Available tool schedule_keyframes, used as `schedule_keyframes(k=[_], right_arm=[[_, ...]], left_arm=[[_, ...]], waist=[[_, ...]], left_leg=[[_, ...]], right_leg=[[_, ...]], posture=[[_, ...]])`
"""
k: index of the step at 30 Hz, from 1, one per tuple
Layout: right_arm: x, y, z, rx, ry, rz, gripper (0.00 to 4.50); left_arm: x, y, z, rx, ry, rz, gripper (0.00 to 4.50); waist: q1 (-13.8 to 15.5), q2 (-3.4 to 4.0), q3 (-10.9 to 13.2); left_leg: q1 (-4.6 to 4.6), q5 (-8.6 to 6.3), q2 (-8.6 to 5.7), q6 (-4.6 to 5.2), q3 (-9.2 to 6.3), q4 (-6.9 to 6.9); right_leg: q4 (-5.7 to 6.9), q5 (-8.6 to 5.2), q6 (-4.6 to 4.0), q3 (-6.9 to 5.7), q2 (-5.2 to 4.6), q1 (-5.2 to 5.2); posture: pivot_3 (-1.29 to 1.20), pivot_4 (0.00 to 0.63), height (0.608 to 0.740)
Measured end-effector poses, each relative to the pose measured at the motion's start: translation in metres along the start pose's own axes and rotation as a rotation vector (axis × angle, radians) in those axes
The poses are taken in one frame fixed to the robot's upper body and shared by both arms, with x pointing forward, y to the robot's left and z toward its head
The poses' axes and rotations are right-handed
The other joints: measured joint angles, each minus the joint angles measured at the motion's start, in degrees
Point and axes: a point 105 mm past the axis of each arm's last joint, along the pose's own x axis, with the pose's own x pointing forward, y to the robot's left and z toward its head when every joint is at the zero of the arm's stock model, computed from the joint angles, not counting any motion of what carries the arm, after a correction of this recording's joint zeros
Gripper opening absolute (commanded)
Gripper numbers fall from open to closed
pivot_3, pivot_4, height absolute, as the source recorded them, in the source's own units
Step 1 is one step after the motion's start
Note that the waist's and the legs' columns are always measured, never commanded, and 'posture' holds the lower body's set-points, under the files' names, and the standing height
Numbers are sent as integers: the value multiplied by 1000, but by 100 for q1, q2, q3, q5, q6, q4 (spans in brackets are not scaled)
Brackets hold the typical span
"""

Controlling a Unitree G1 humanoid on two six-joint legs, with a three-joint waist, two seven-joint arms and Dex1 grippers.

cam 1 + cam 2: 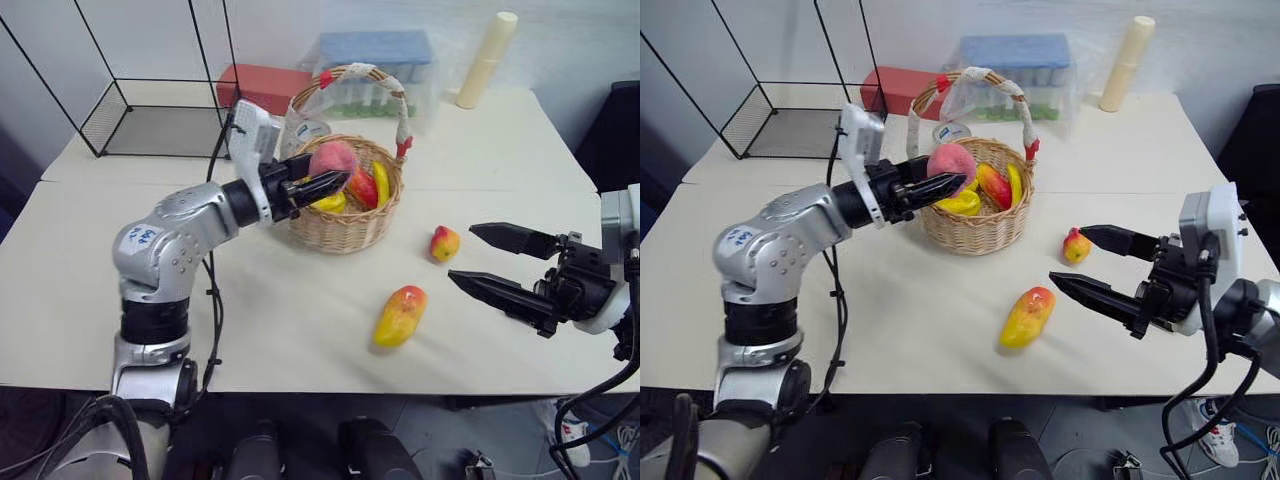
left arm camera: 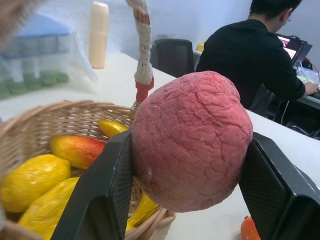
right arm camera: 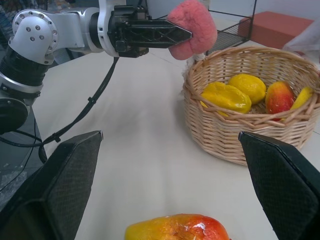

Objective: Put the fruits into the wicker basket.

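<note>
The peach is round, dull pink, its skin finely wrinkled. My left gripper is clenched on it, one black finger pressed to each flank, holding it in the air just above the near rim of the wicker basket. Inside the basket lie yellow lemons, a banana and a red-yellow fruit. My right gripper hangs released, fingers spread wide, above the table to the right of the small apple and the mango, touching neither.
</note>
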Motion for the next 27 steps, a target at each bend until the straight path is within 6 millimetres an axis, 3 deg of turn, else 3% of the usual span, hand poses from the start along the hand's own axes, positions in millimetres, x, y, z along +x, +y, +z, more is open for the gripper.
schedule_keyframes(k=[1, 3, 8, 11, 14, 16, 18, 21, 25, 27], right_arm=[[1, 0, -1, 1, 1, -1, 4500], [4, 0, -2, 1, -4, -2, 4500], [4, -2, -1, -5, -14, -23, 4500], [4, -2, -3, -1, -9, -31, 4500], [3, -1, -10, 0, 23, -45, 4500], [0, -2, -17, -26, 70, -57, 4500], [-3, -3, -25, -109, 163, -54, 4500], [-5, -6, -32, -263, 256, -31, 4500], [-6, -9, -67, -573, 489, 134, 4500], [-2, -11, -79, -691, 526, 204, 4500]], left_arm=[[8, 4, -1, -5, 22, 38, 2866], [23, 16, -5, 21, 93, 141, 3286], [32, 35, -26, 33, 147, 228, 4456], [33, 37, -25, 39, 129, 221, 4456], [31, 24, -16, 38, 87, 94, 4456], [22, 11, -7, 69, 56, -20, 4456], [0, -4, 4, 143, 37, -181, 4456], [-27, -11, 5, 204, 65, -313, 4456], [-84, -13, -20, 283, 265, -500, 4456], [-97, -18, -33, 316, 342, -577, 4456]], waist=[[8, -1, 1], [14, 0, 0], [2, 0, 0], [13, 0, 0], [13, 0, 0], [-4, 0, 0], [-28, 4, -1], [-17, 4, -1], [-64, -2, 1], [-64, -2, 2]], left_leg=[[-9, 4, 1, -5, -1, 1], [-31, 12, -3, -7, -1, 1], [-31, 16, 2, -16, 6, -2], [-31, 17, 1, -16, 5, -1], [-35, 18, 1, -16, 5, -1], [-33, 18, 2, -18, 7, -5], [-23, 22, 5, -28, 12, -12], [-13, 28, 5, -33, 11, -8], [14, 26, 2, -30, 20, -15], [13, 23, 0, -23, 21, -9]], right_leg=[[0, 0, 0, 0, 1, -12], [5, 0, 0, 4, 1, -36], [9, 0, -1, 4, 2, -44], [11, 0, -1, 4, 1, -44], [11, 0, -1, 3, -1, -44], [10, 0, -1, 3, 0, -45], [14, -2, -5, 3, 3, -44], [21, -3, -9, 1, 5, -37], [14, -5, -15, 4, 1, -15], [13, -5, -16, 6, -3, -13]], posture=[[0, 150, 740], [0, 150, 740], [0, 150, 740], [0, 150, 740], [0, 150, 740], [0, 150, 740], [0, 150, 740], [0, 150, 740], [0, 150, 740], [0, 150, 740]])
